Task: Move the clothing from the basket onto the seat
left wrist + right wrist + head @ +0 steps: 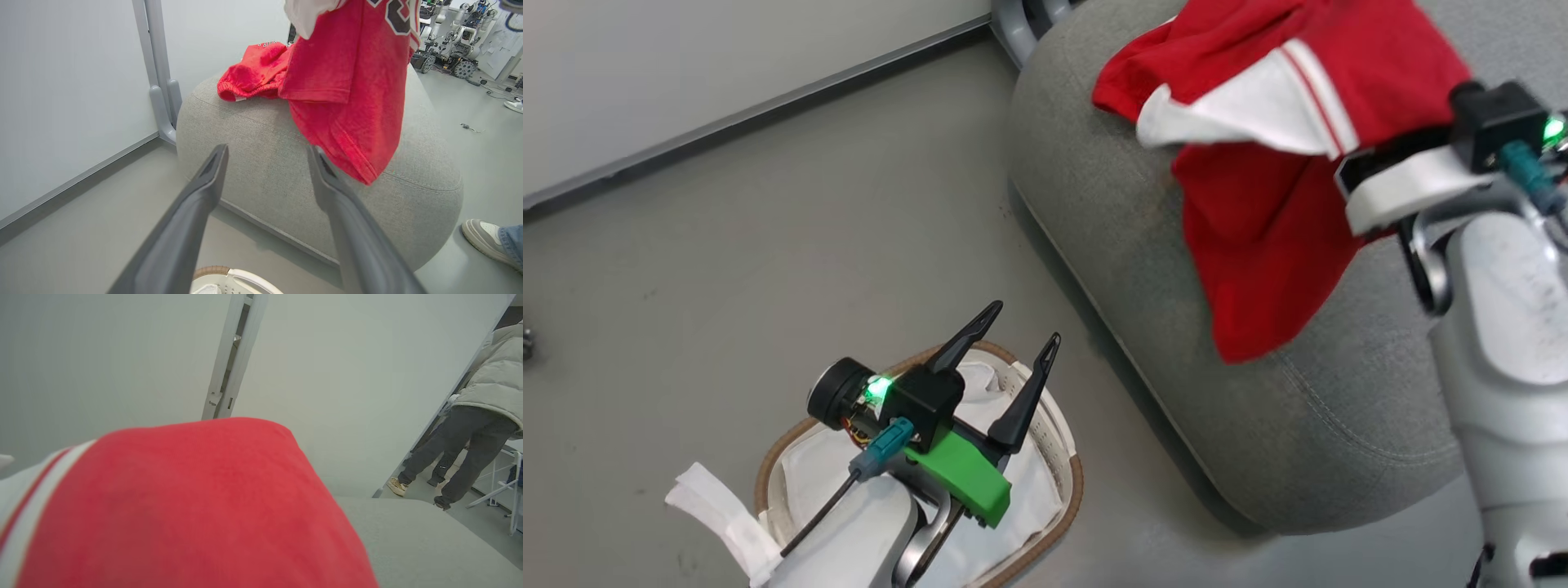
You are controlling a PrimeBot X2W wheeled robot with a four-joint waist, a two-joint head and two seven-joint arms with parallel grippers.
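Head view: right gripper (1364, 167) jaws clamp clothing (1258, 220) over the seat (1111, 204) (left gripper (1027, 320) jaws apart above basket (1078, 482)).

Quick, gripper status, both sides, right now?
Left gripper: open, empty, above the oval white plastic basket with brown rim.
Right gripper: shut on the soft red garment with white stripes, hanging over the grey fabric seat.

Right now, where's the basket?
Head view, lower left: the basket sits on the floor beneath the open left hand, just left of the grey seat.
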